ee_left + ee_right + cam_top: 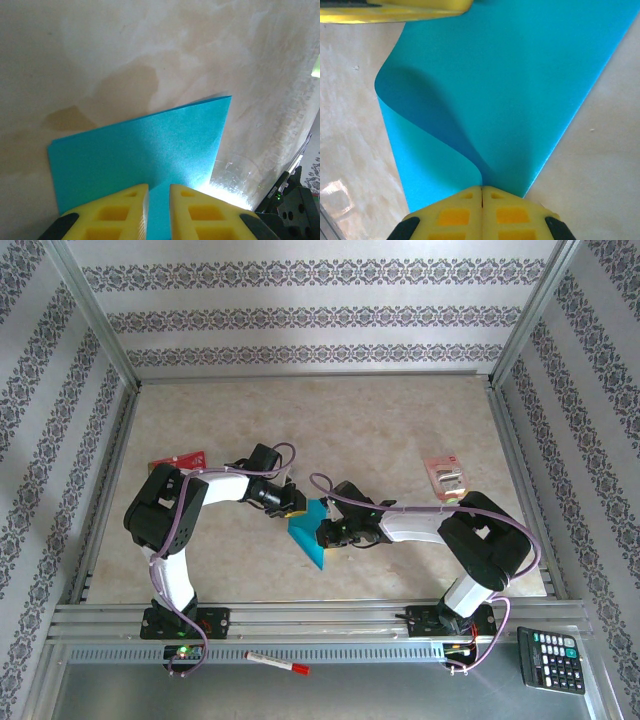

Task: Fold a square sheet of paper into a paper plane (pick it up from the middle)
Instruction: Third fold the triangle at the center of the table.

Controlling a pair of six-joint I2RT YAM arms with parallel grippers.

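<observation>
Nearest, pinched a curled edge of the square sheet of paper [510,75] in the right gripper [481,189], jaws pressed fully together. Just beyond, held the left gripper [159,187] narrowly spread over that teal sheet, mid-table between both arms. Farther back, left a red-and-white packet [445,478] lying apart.

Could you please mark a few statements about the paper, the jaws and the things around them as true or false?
1. The right jaws are shut on the teal sheet of paper. True.
2. The sheet lies fully flat. False: it curls over near the right jaws.
3. The left jaws are closed tight. False: a narrow gap shows between them.
4. A calculator sits beyond the near right corner of the table. True.
</observation>
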